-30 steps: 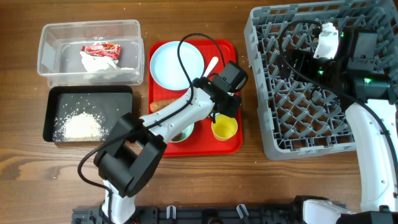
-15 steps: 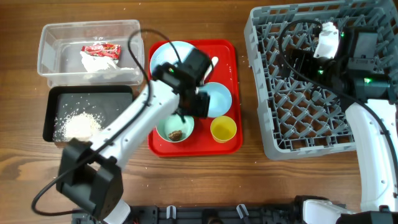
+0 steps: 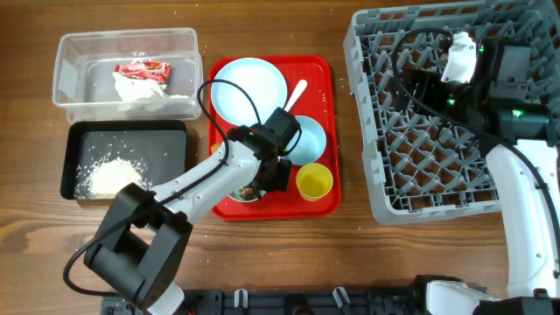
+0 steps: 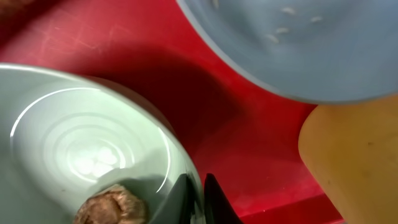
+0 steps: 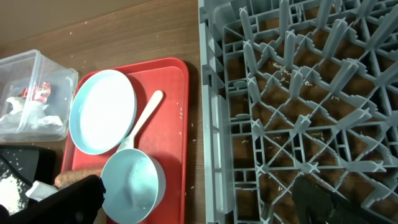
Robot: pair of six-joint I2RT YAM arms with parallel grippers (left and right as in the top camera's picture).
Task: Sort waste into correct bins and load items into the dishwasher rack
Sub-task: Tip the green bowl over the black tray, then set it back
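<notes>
My left gripper (image 4: 198, 188) is shut on the right rim of the mint green bowl (image 4: 74, 143), one finger inside and one outside. A small brown food scrap (image 4: 112, 205) lies in that bowl. In the overhead view the left gripper (image 3: 269, 173) sits low over the bowl (image 3: 238, 190), beside the pale blue bowl (image 3: 306, 138) and yellow cup (image 3: 315, 181). The pale blue plate (image 3: 249, 90) and white spoon (image 3: 296, 92) lie further back. My right gripper (image 3: 420, 87) hangs open and empty over the grey dishwasher rack (image 3: 437, 175). The arm hides the carrot in the overhead view.
The dishes stand on a flat red tray (image 3: 325, 83). The clear tub (image 3: 179, 44) holds the red wrapper (image 3: 143, 68) and white napkin (image 3: 136, 87). The black tray (image 3: 166, 144) holds rice (image 3: 109, 178). In the right wrist view the rack's pegs (image 5: 292, 93) fill the right half.
My left gripper has moved from above the pale blue bowl down to the mint green bowl and closed on its rim. The right arm has not moved.
</notes>
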